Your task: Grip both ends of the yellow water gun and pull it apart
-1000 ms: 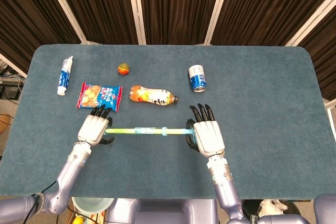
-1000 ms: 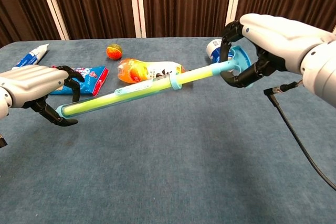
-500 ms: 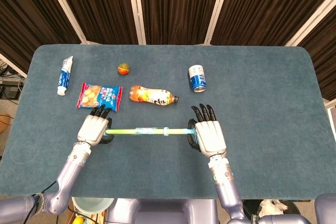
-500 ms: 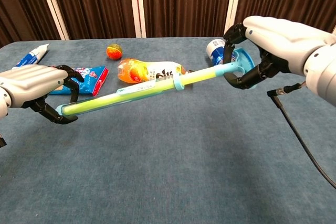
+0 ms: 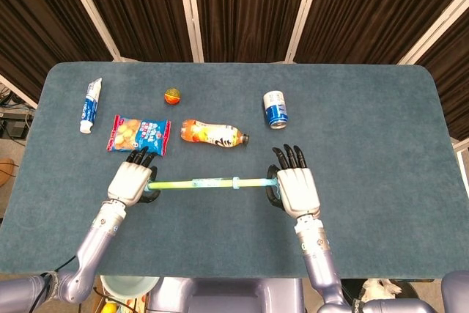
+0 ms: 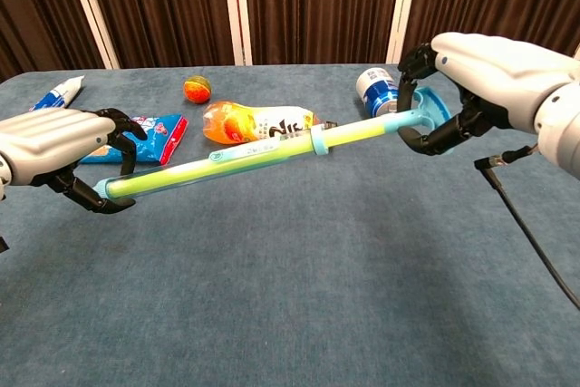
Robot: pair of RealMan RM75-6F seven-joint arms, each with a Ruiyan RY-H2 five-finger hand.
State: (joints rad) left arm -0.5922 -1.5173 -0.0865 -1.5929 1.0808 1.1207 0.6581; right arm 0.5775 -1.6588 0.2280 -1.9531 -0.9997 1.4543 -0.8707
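Note:
The yellow water gun (image 5: 209,182) (image 6: 245,162) is a long yellow-green tube with light-blue ends, held tilted above the table between both hands, its right end higher. My left hand (image 5: 133,180) (image 6: 62,144) grips its barrel end, fingers curled around it. My right hand (image 5: 295,189) (image 6: 483,72) grips the light-blue handle (image 6: 426,108) on the plunger end. A blue ring (image 6: 319,142) sits partway along the tube, with a thinner yellow rod showing between it and the handle.
Beyond the gun lie an orange drink bottle (image 5: 212,133), a blue snack bag (image 5: 138,134), a small orange ball (image 5: 173,96), a blue can (image 5: 275,108) and a white tube (image 5: 91,105). A black cable (image 6: 526,242) hangs from my right wrist.
My right hand has moved rightward with the handle, and the blue ring has moved right too, with about as much of the thin rod showing. The left hand has held its place.

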